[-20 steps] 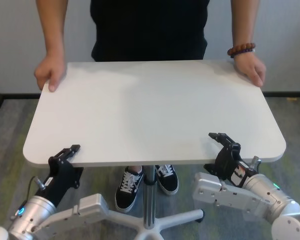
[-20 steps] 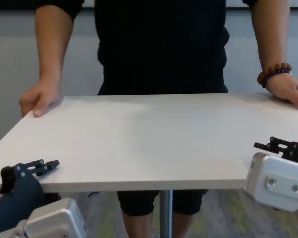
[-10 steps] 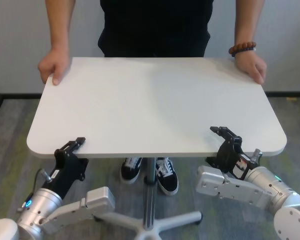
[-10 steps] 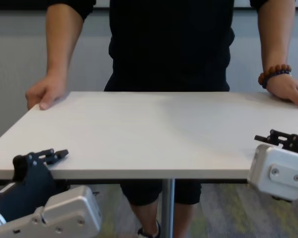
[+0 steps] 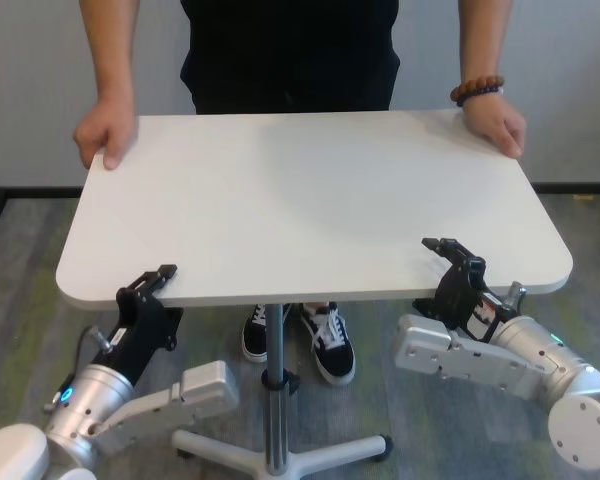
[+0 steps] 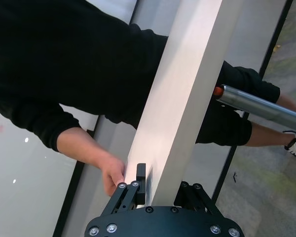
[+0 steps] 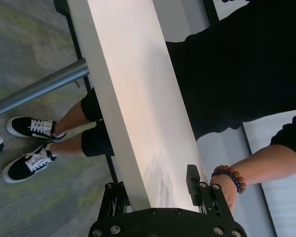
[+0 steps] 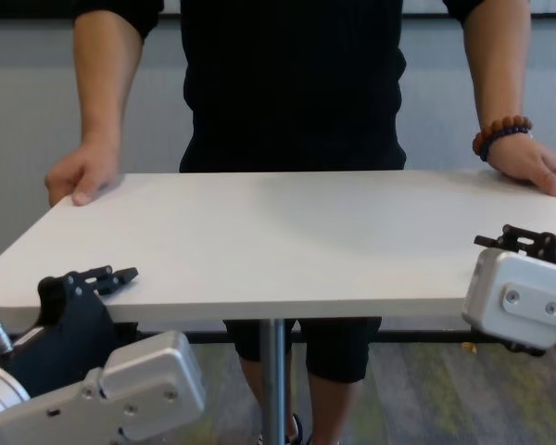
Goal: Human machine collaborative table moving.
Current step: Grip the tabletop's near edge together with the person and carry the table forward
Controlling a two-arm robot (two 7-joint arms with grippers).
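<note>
The white table (image 5: 310, 200) stands between me and the human (image 5: 290, 50), on a slim metal pole (image 5: 273, 390). The human's hands hold its two far corners, one (image 5: 105, 135) on the left and one (image 5: 495, 125) with a bead bracelet (image 5: 477, 90) on the right. My left gripper (image 5: 155, 288) is clamped on the near edge at the left corner, with one jaw above and one below the top. My right gripper (image 5: 450, 265) is clamped on the near edge on the right. The wrist views show the edge between the left gripper's (image 6: 160, 185) and right gripper's (image 7: 153, 192) jaws.
The pole ends in a star base (image 5: 280, 455) on grey-green carpet. The human's black and white shoes (image 5: 325, 340) stand under the table beside the pole. A grey wall with a black baseboard (image 5: 10, 195) runs behind the human.
The tabletop has moved away from me and its pole has shifted left. Both grippers have gone with it, still on the near edge. The human's hands stay on the far corners.
</note>
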